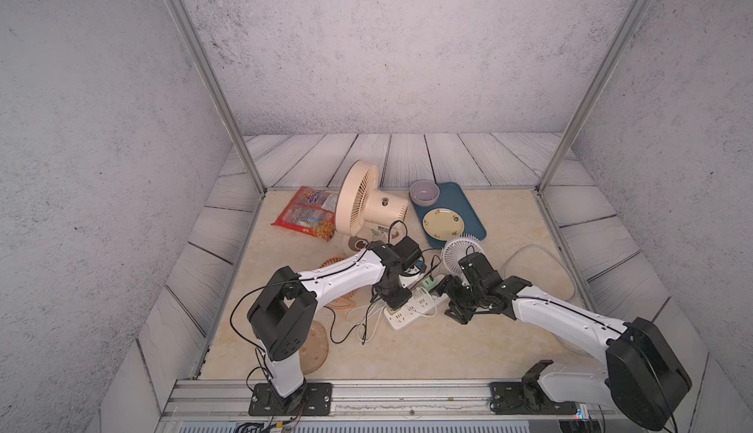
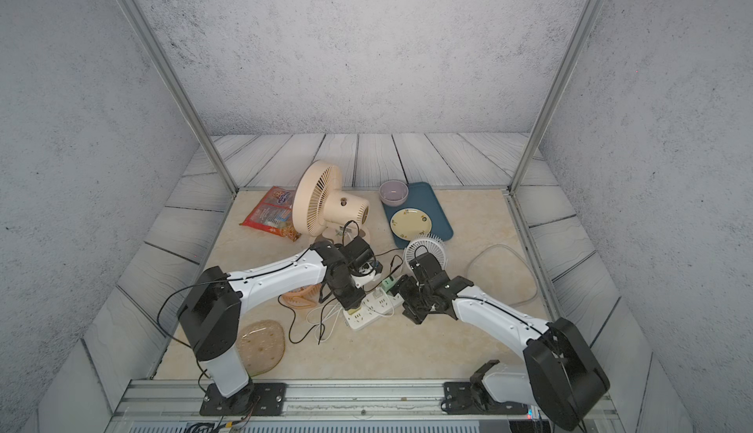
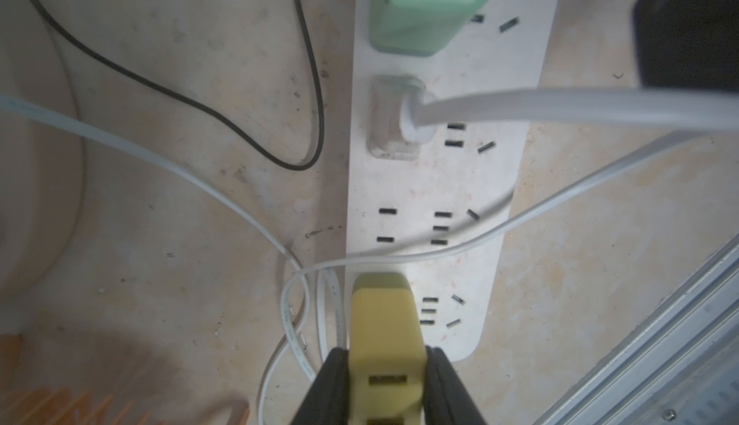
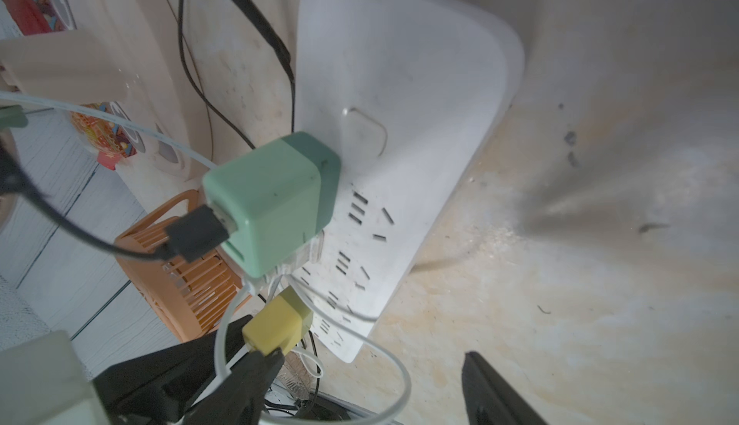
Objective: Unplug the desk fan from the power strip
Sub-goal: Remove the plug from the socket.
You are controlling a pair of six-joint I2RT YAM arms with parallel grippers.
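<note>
A: Where's the power strip [image 1: 408, 316]?
B: Middle of the table [image 1: 509, 353], at 9 o'clock from the right gripper [image 1: 449, 300] (its jaws are apart)
A: And the left gripper [image 3: 386, 367]?
B: Squeezing the yellow plug [image 3: 384, 319] at the strip's end

We see grey speckled walls [image 1: 387, 44] on three sides. Pale plank-patterned panels [image 1: 407, 158] slope down to a beige marbled worktop [image 1: 468, 353], with aluminium posts [image 1: 212, 84] at its far corners and a metal rail [image 1: 407, 394] along its near edge.
</note>
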